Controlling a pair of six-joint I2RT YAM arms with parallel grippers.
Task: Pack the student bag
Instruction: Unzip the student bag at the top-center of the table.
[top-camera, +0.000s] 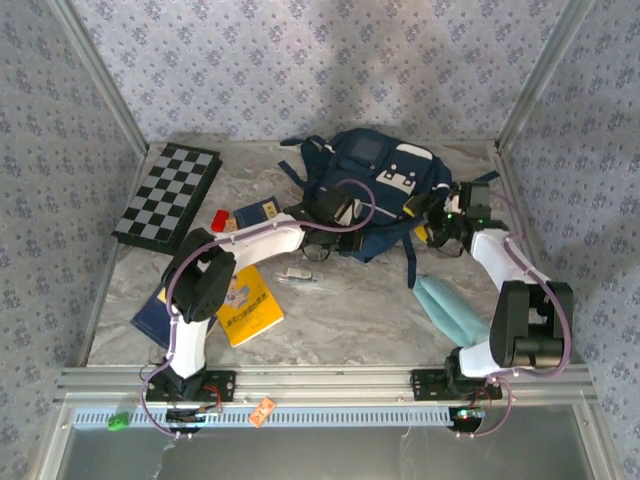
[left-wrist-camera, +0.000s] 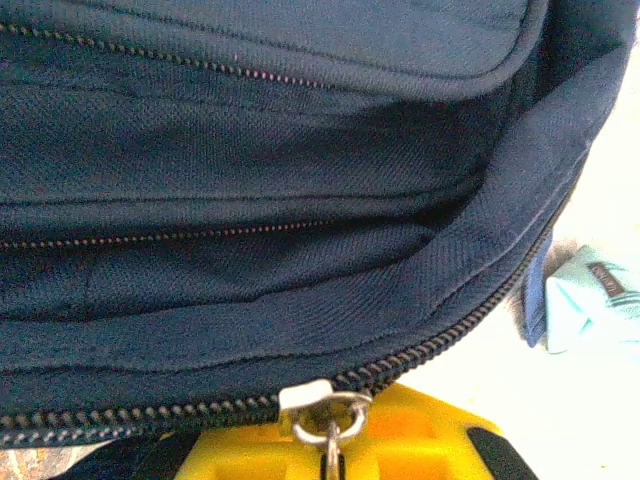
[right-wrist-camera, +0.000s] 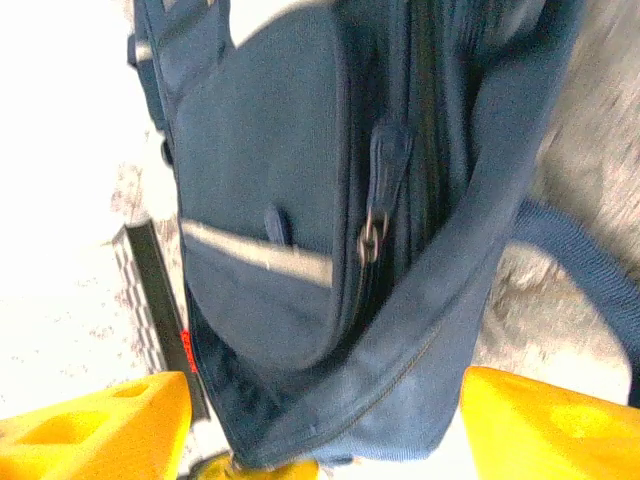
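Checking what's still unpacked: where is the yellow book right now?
In the top view the yellow book lies on the table's near left, just right of the left arm.

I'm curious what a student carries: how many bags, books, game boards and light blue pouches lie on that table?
Bags: 1, the student bag
Books: 3, the yellow book, dark blue book and navy booklet
Game boards: 1, the chessboard
Light blue pouches: 1, the pouch
Total: 6
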